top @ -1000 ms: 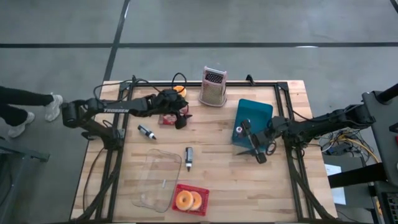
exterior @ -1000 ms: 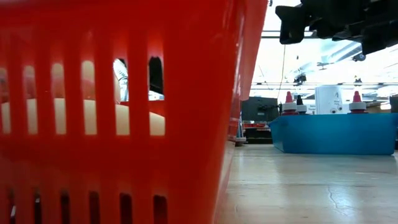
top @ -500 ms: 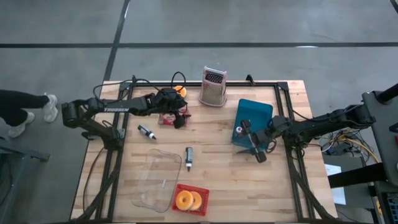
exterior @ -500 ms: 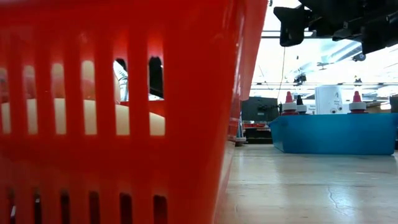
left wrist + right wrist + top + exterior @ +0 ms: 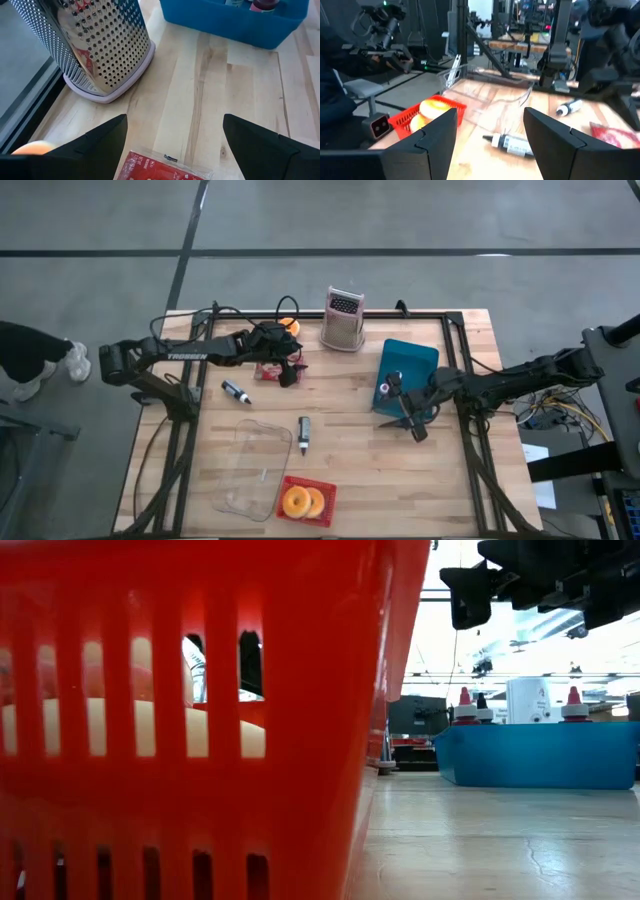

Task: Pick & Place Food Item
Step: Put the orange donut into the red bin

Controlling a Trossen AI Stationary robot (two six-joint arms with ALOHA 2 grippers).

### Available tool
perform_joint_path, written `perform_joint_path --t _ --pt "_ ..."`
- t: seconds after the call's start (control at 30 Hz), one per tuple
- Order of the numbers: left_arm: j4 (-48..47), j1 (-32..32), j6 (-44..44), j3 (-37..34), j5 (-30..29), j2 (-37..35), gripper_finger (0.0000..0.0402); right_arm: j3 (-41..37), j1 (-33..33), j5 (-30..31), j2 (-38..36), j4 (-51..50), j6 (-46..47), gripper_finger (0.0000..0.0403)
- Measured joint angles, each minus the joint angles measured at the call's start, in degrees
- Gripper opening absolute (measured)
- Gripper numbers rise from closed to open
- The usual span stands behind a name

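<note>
A red food packet [image 5: 268,370] lies flat on the wooden table; its far edge shows in the left wrist view [image 5: 160,167]. My left gripper [image 5: 290,370] [image 5: 174,120] is open right over the packet's right end, one finger on either side, and I see no touch. An orange [image 5: 290,327] lies just beyond it. Two donuts [image 5: 303,502] sit in a red basket [image 5: 322,490] at the near edge. My right gripper [image 5: 412,425] [image 5: 490,114] is open and empty, above the table beside the blue bin [image 5: 407,370].
A metal grater [image 5: 343,318] stands at the far edge. A clear plastic container [image 5: 250,470] lies by the basket. Two squeeze bottles lie mid-table. The blue bin holds small bottles [image 5: 465,705]. A person's shoe [image 5: 75,360] shows off the table's left.
My right gripper has sunk a little above the table. My left gripper keeps still over the red packet.
</note>
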Motion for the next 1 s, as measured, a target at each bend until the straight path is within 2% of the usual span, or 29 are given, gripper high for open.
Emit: perform_joint_path --t 0.17,0.5,0.77,1.0 --pt "0.0 0.0 0.4 0.0 0.7 0.0 0.0332 0.0 0.0 1.3 0.1 -0.2 1.6 0.0224" --pt "0.1 0.0 0.9 0.0 2.8 0.0 0.0332 0.6 -2.0 3.1 -1.5 2.7 -3.9 0.0224" --pt "-0.2 0.0 1.6 0.0 2.8 0.0 0.0332 0.7 -7.0 3.2 -3.9 2.3 -0.4 0.0224" --pt "-0.5 0.0 2.8 0.0 2.8 0.0 0.0332 0.5 -7.5 3.1 -4.0 2.0 0.2 0.0224"
